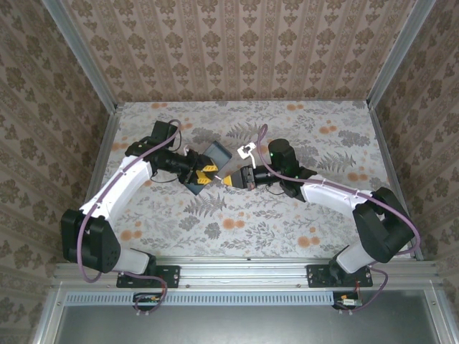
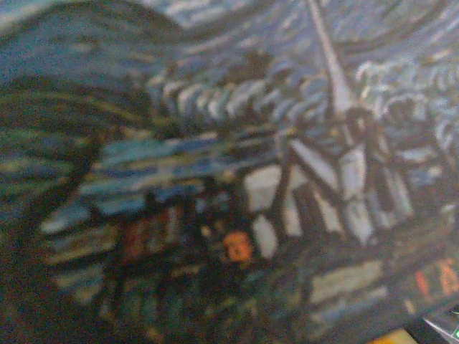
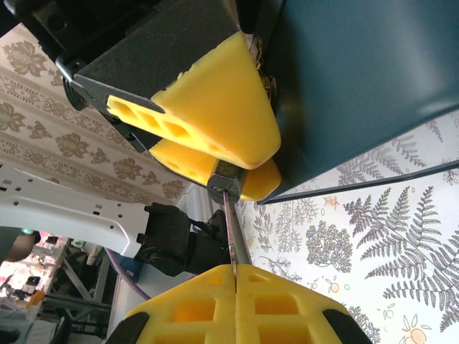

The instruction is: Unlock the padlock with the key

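Observation:
The tiny dark padlock (image 3: pixel 224 174) is pinched between the yellow fingers of my left gripper (image 3: pixel 251 166), right against the dark-blue box (image 3: pixel 358 79). Its shackle is hidden. A thin silver key (image 3: pixel 235 233) runs from my right gripper (image 3: pixel 235 276), which is shut on it, up into the padlock's underside. From above, the left gripper (image 1: pixel 204 174) and right gripper (image 1: pixel 228 179) meet tip to tip at the middle of the box's (image 1: pixel 214 155) right long edge. The left wrist view is a blurred close-up of the box's swirl-painted face (image 2: pixel 237 143).
The floral-patterned table (image 1: pixel 301 222) is walled by patterned panels on three sides. A small white camera mount sits just right of the box, on the right arm's wrist. Open table lies in front of and behind the grippers.

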Controlling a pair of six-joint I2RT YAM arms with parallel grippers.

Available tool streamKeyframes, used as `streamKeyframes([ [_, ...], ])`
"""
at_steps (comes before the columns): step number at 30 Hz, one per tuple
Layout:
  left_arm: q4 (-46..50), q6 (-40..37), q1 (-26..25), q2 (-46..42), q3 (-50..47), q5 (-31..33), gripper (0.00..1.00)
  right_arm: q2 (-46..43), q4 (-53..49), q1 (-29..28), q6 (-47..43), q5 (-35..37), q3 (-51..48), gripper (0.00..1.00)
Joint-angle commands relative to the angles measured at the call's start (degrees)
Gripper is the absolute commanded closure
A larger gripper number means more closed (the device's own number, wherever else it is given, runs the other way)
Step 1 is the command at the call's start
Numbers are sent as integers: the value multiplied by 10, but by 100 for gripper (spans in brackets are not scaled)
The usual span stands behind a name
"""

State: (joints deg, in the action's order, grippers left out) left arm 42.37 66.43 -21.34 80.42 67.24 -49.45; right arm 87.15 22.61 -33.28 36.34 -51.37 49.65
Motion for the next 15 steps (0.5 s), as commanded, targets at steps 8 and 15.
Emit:
streamKeyframes([
  [8,-18,16,-22,-7,3,24,100,23,50,-5,70,28,21,100],
  [15,-31,39,-23,-10,2,39,100,21,51,-23,73,52,26,100],
])
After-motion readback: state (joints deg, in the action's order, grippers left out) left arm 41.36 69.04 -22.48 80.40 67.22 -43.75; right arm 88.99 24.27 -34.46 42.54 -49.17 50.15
